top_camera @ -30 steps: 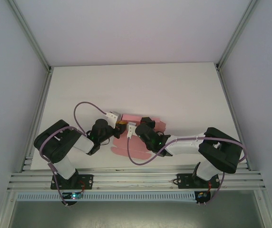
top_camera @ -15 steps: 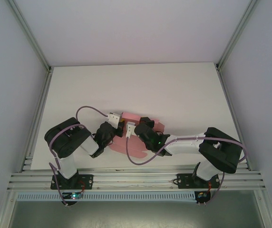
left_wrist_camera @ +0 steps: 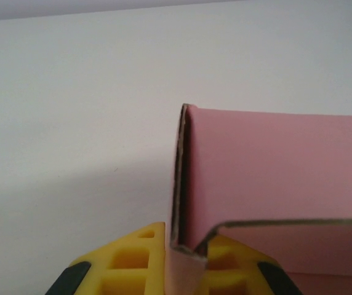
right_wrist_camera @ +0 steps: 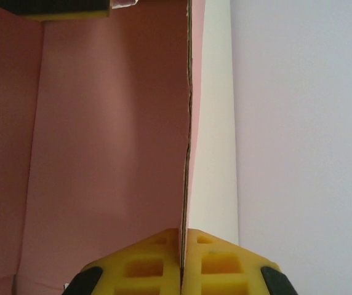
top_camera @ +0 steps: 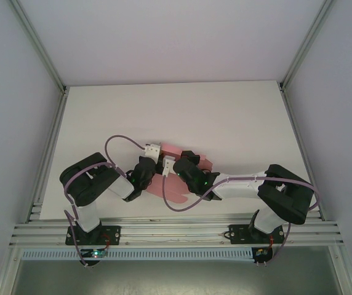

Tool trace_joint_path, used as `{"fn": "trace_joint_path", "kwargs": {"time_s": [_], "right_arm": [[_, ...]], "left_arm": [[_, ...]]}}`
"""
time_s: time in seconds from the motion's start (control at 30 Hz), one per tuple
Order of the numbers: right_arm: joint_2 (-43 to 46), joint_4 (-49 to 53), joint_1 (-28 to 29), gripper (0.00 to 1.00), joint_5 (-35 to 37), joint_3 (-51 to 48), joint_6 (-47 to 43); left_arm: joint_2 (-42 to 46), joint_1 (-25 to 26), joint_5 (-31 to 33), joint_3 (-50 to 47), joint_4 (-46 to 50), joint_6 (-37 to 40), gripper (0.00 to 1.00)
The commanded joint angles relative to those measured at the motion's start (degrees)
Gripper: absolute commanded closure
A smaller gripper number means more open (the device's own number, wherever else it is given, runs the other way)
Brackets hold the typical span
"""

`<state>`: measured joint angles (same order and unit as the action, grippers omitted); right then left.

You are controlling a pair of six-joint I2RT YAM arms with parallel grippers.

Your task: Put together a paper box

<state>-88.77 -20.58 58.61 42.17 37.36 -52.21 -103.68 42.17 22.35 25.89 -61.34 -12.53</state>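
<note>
From the top external view, the paper box (top_camera: 165,187) is lying as a partly folded pink sheet close to the near edge of the surface (top_camera: 164,110), roughly midway between its left and right edges. The left fingers (top_camera: 157,166) and the right fingers (top_camera: 184,161) are meeting over its middle and hiding much of it, and the card is looking thin, matte and very light, so it is likely to slide or lift at the faintest pull and to crease if squeezed across a panel. From the left wrist view, the left fingers (left_wrist_camera: 133,267), yellow ribbed pads, are clenching on a low corner of the paper box (left_wrist_camera: 274,172) where a raised wall is folding round, its cut edge showing a thin brownish core and its smooth pink face standing up off the white surface (left_wrist_camera: 71,123); a scored fold like this is probably the stiffest place to hold. From the right wrist view, the right fingers (right_wrist_camera: 219,264) are pinching the thin edge of an upright panel of the paper box (right_wrist_camera: 102,153), pink on both faces, and I am judging that grips near creases and edges, not mid-panel, are suiting this springy card best, since loose flaps are apt to open again
</note>
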Motion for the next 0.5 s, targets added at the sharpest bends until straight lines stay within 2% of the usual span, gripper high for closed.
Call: {"fn": "trace_joint_path", "kwargs": {"time_s": [0.0, 0.1, 0.2, 0.27, 0.33, 0.47], "right_arm": [[-0.2, 7.9, 1.1, 1.00, -2.7, -1.0, 1.1], [-0.1, 8.3, 1.1, 1.00, -3.0, -0.9, 1.4], [0.0, 8.6, 1.1, 1.00, -2.9, -0.8, 1.5], [0.3, 9.2, 1.0, 1.00, -3.1, -0.8, 1.7], [0.4, 9.5, 1.0, 1.00, -3.2, -0.9, 1.8], [-0.4, 9.3, 0.9, 1.00, -3.1, -0.7, 1.7]], "left_arm": [[0.3, -2.7, 20.0, 1.4, 13.6, -7.1, 1.00], [-0.2, -2.6, 20.9, 1.1, 12.6, -7.8, 1.00], [-0.5, -2.4, 24.6, 2.7, 16.6, -8.4, 1.00], [-0.5, -2.5, 24.6, 2.9, 18.3, -9.7, 1.00], [-0.4, -2.6, 27.7, 4.2, 23.7, -12.6, 1.00], [-0.6, -2.5, 26.1, 4.4, 23.0, -11.8, 1.00]]}}
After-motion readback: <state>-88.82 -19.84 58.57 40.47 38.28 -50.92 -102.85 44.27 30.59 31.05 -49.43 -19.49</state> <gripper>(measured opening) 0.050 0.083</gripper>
